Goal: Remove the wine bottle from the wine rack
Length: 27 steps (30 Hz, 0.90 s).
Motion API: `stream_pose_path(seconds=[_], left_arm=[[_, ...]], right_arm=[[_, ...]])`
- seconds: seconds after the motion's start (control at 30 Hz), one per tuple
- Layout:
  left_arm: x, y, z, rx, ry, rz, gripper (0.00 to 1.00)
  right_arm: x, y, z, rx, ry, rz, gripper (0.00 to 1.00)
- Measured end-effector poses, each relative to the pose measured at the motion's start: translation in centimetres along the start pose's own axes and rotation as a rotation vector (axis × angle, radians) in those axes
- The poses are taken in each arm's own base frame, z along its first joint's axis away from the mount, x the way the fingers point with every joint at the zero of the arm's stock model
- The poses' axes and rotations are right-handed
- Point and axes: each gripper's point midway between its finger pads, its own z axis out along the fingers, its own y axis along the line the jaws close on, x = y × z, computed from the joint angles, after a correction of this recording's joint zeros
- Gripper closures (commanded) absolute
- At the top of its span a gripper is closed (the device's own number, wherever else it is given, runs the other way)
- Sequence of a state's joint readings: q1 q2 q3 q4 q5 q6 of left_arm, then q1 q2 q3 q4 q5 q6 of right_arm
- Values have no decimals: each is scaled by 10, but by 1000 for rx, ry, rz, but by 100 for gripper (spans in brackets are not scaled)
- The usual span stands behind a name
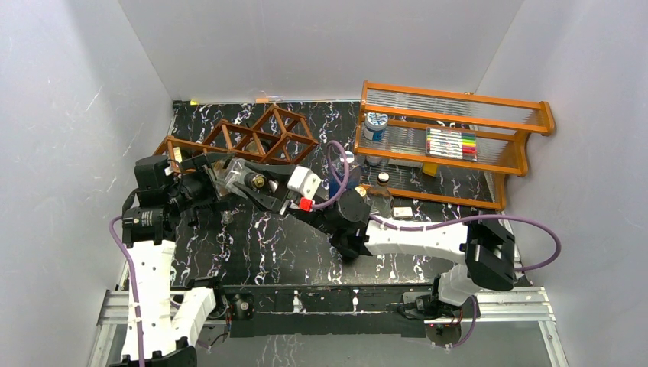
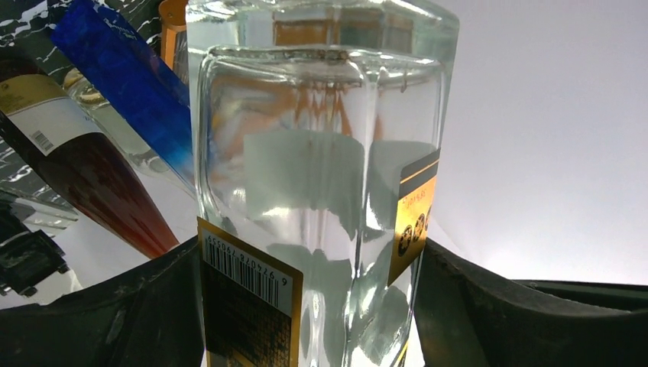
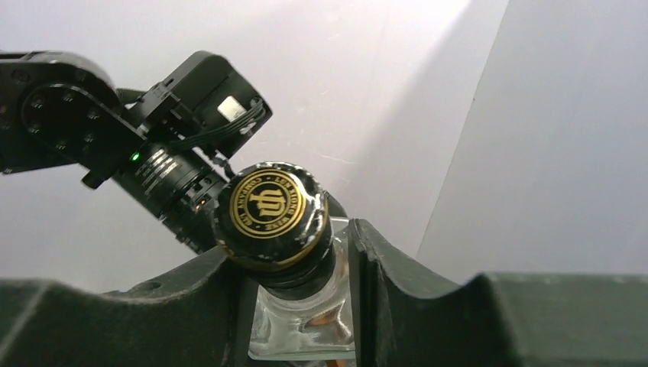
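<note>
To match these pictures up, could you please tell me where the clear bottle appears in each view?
Top external: clear bottle left of centre, just below the rack.
Left wrist: fills the centre.
Right wrist: low centre, cap toward the camera.
Shared landmark: the left arm, far left from above, upper left in the right wrist view.

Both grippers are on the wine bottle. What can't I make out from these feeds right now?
- Top external: the left gripper and right gripper cover most of the wine bottle. Whether it touches the wine rack is unclear.
- Left wrist: the bottle fills the middle of the frame. Its top and its label are cut off by the edges.
- Right wrist: only the cap, neck and part of the body show. The fingers hide the rest.
</note>
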<state>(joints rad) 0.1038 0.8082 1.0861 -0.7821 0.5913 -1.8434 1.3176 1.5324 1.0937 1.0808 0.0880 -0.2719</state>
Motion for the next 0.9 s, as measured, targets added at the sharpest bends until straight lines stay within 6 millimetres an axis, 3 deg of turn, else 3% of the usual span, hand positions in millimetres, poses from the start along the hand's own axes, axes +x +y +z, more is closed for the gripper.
stream_pose_path(seconds=[0.07, 0.1, 0.23, 0.27, 0.63, 0.9], left_arm=[[-3, -1, 1, 0, -9, -25, 100], [-4, 0, 1, -1, -12, -36, 93], [-10, 7, 4, -7, -21, -60, 15], [-11, 9, 4, -5, -24, -62, 5], [-14, 44, -24, -34, -134, 232, 2], [-41, 89, -56, -58, -322, 430, 2]], right_arm=[[-1, -4, 2, 24, -14, -11, 94], [-1, -8, 2, 39, -10, -17, 99], [6, -7, 4, 37, 43, -15, 100], [8, -6, 3, 34, 67, -12, 100], [39, -6, -25, 35, 413, 47, 100], [96, -17, -84, 69, 761, -22, 100]])
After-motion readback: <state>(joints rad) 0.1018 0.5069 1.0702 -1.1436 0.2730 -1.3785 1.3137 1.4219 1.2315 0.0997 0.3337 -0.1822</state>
